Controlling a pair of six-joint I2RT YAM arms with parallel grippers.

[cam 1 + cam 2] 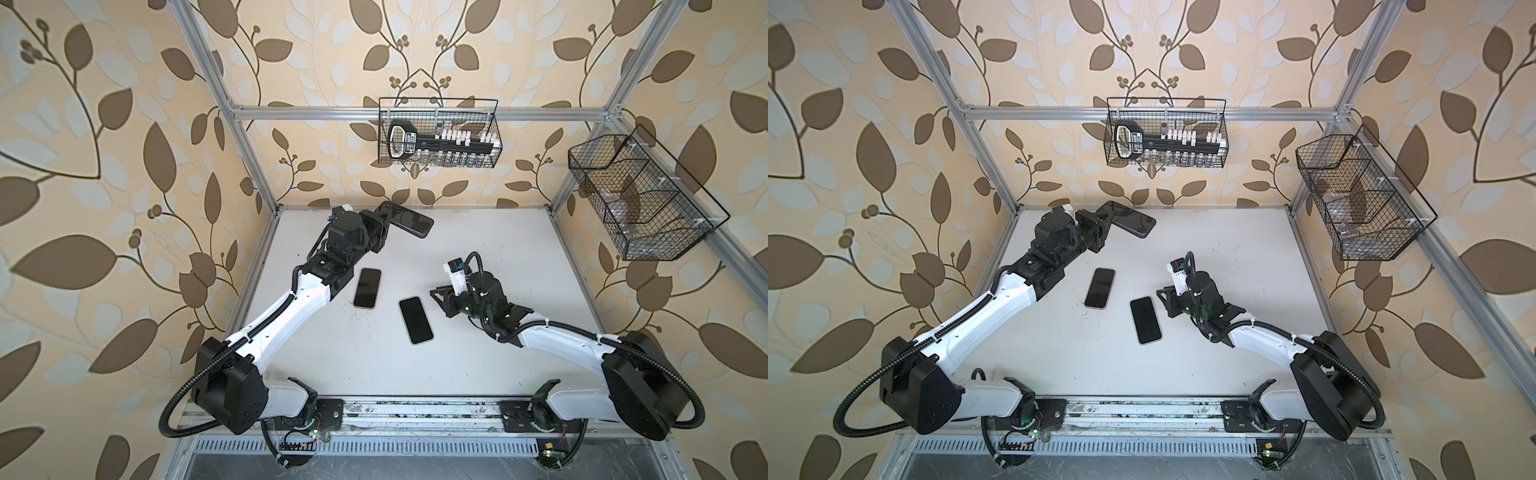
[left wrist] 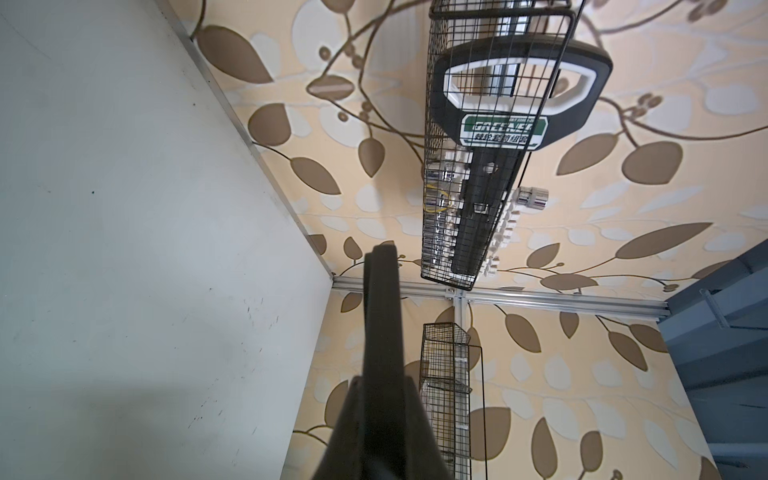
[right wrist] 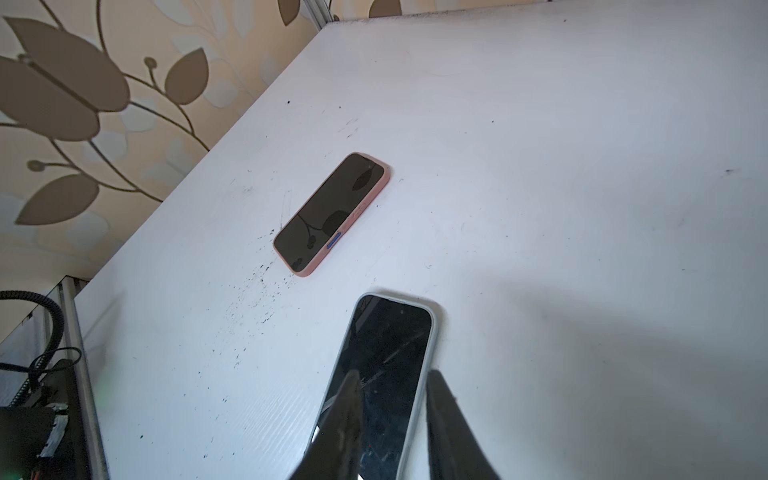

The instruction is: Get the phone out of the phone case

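Leaf-patterned wallpaper rings the white table [image 1: 478, 249] where I work. My left gripper [image 1: 386, 218] is clamped on one end of a purple-edged phone [image 1: 409, 220], held clear of the table near its far edge, its dark screen showing in both top views. In my left wrist view that phone runs edge-on straight out from the fingers. My right gripper [image 3: 392, 380] hangs low with its jaws apart and nothing between them, just above the near end of a pale-cased phone [image 3: 390, 332] lying flat, screen up. One finger sits over its screen, the other just past its side rim. Farther out from that hand, apart, a pink-cased phone [image 3: 332, 208] lies flat.
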